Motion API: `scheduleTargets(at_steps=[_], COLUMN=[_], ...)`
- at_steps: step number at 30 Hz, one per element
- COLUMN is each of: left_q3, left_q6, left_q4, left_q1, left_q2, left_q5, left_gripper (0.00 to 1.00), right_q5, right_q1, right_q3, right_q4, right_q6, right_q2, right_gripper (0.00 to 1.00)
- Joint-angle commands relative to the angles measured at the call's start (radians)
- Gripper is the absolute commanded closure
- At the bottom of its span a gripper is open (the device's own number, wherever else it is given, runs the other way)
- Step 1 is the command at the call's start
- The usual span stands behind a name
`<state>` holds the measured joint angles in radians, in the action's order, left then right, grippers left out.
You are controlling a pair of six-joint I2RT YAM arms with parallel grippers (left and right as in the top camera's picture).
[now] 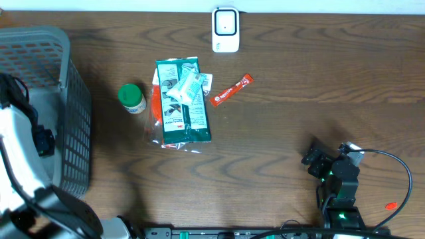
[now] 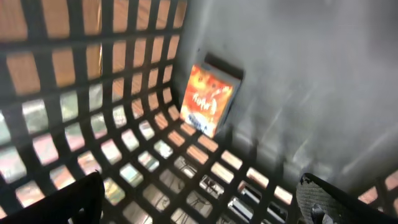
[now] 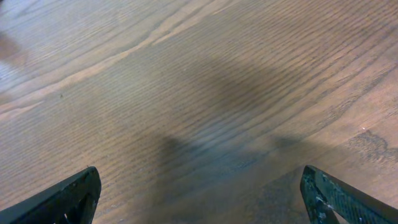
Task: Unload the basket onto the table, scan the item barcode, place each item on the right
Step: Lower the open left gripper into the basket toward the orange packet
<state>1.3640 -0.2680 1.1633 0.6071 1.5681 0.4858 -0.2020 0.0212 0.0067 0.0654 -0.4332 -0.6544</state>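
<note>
Orange box [image 2: 208,99] sits in the grey basket [image 1: 76,109] under the left tool [image 2: 199,202], jaws apart; right tool [image 3: 199,196] likewise. Best grip the green pack [image 1: 196,123] edgewise, barcode uncovered.

the wooden bench [image 1: 299,73] is carrying a grey basket [image 1: 73,99] at the left. a green-capped bottle [image 1: 132,98], packets [image 1: 183,106], a red sachet [image 1: 232,89] and a white scanner [image 1: 225,30] are resting on it.
</note>
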Motion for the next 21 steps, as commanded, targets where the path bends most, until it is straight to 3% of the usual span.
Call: scheduleTargets(at_steps=[1,12,18,21], left_q3=[-0.08,-0.245,-0.245,-0.245], left_q6=[-0.009,-0.029,0.265,0.33], left_q4=[-0.029,-0.094,-0.106,-0.102], left_q1=[0.011,0.009,0.01,0.01], left_q2=[-0.122,-0.396,-0.449,-0.449], left_q5=[0.02,-0.029,-0.029,-0.029], left_gripper=[0.02,0.02,0.02,0.02], right_q5=[-0.011,-0.01,-0.01,-0.01], right_q1=[-0.002,-0.002,-0.002,-0.002], right_q3=[-0.001,-0.001,-0.001,-0.001], right_q4=[0.001,0.01,0.014,0.013], right_q6=[0.015,0.015,0.007,0.007], right_q2=[0.0,0.0,0.0,0.0], right_gripper=[0.01,0.01,0.01,0.01])
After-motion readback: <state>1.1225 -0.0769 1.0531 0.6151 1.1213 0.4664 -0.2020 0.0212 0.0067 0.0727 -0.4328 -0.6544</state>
